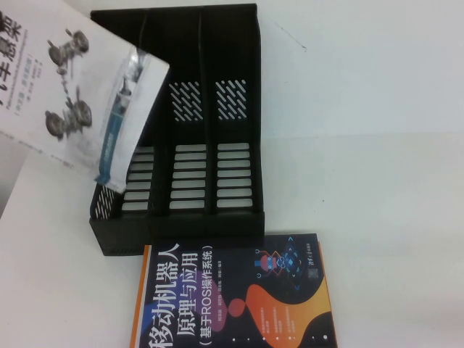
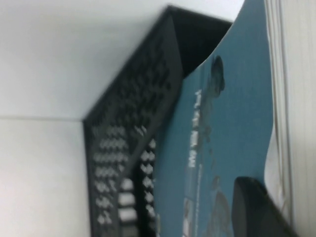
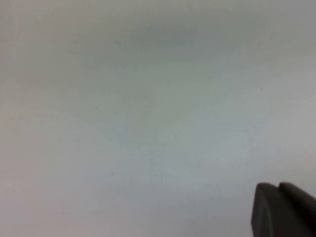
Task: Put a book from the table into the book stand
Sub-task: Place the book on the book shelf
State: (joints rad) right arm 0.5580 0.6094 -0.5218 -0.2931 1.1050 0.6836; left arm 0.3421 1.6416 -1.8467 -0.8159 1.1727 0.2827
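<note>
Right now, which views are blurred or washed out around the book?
High view: book soft and overexposed, stand readable. Left wrist view: teal cover and stand blurred, left gripper finger a dark smear. Right wrist view: only bright table, right gripper blurred.

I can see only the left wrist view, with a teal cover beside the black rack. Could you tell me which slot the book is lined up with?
Observer: From the high view, the book, gripped by the left claw, hangs tilted with its lower corner at the leftmost of the book stand's three slots.
Operator: Are the other slots free?
Observer: Yes, the middle and right slots hold nothing.
Operator: Is anything else nearby, and where is the other arm?
Observer: A black-and-orange book lies flat just in front of the stand. The right claw is over bare table, outside the high view.
</note>
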